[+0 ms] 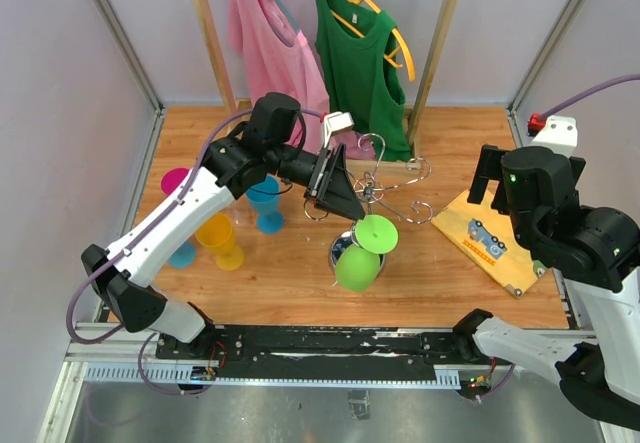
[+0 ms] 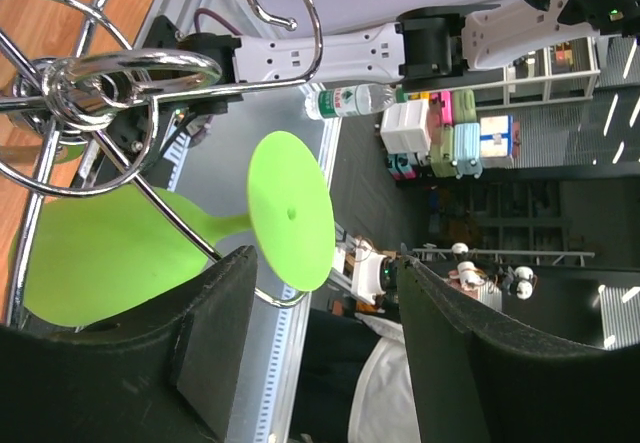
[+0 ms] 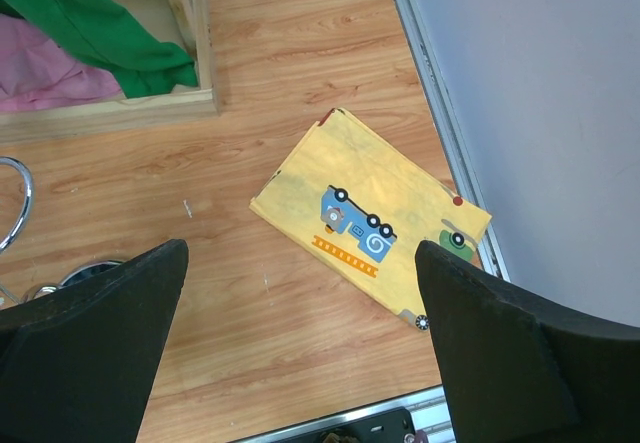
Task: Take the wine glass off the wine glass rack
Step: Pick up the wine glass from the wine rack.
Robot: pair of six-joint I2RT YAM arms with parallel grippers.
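A lime-green wine glass (image 1: 358,263) hangs upside down from the chrome wine glass rack (image 1: 385,185) at the table's middle, its round foot uppermost. My left gripper (image 1: 352,206) is right at the rack, just left of the glass's foot. In the left wrist view the rack's wires (image 2: 100,73) cross the green bowl (image 2: 90,263). The foot disc (image 2: 290,208) has its lower edge just above the gap between my spread left fingers (image 2: 215,333); the left gripper (image 2: 320,313) is open and grips nothing. My right gripper (image 3: 300,363) hangs open over the yellow cloth at the right.
Magenta (image 1: 176,180), blue (image 1: 266,203) and yellow (image 1: 221,241) plastic glasses stand left of the rack. A folded yellow cloth with a truck print (image 3: 375,218) lies at the right. A wooden clothes rail with pink (image 1: 272,38) and green (image 1: 358,58) tops stands behind.
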